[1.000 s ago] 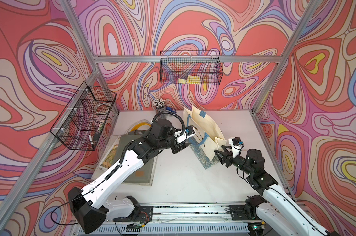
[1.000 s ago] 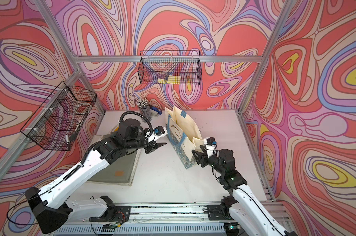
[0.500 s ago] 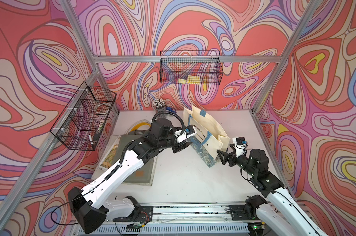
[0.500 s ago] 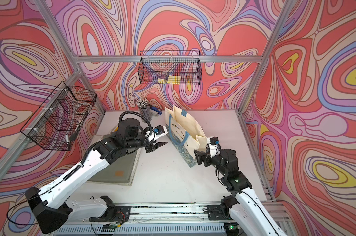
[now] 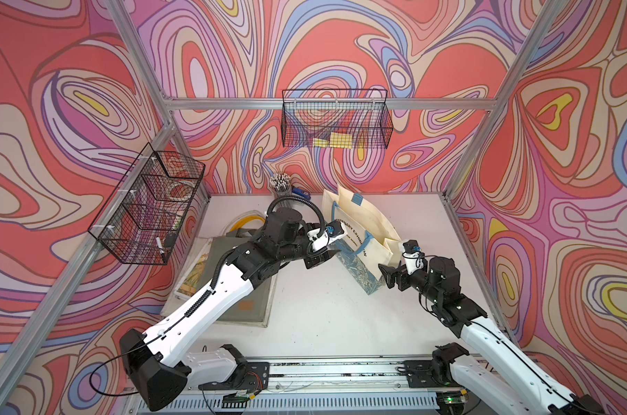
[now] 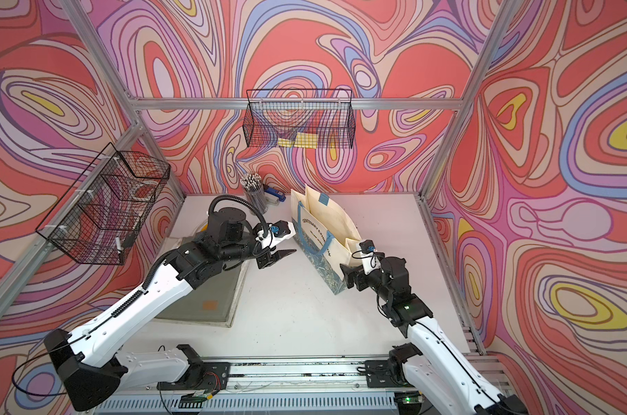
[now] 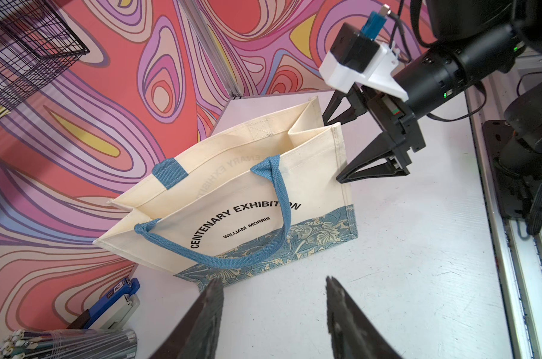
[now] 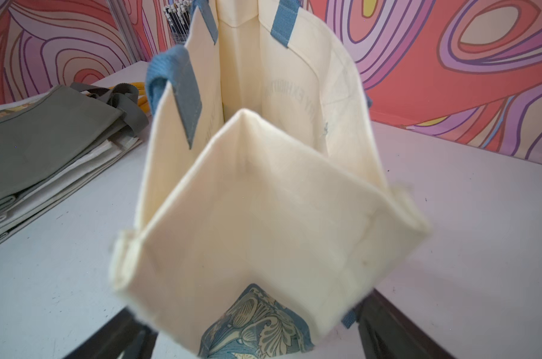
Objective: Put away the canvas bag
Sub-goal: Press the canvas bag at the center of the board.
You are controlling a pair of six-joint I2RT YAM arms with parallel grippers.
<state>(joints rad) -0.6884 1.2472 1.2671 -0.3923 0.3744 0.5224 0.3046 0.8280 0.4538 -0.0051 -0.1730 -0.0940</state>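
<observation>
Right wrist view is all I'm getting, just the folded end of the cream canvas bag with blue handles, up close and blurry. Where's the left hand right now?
Observer: The left hand hangs open in front of the cream canvas bag, facing its printed side and not touching it.
Operator: Okay, and is my right hand gripping the bag?
Observer: No. The right hand is open, its jaws standing either side of the bag's end, not clamped.
Operator: Where's the handle on the printed side?
Observer: The blue webbing handle droops down over the lettering, towards the left hand.
</observation>
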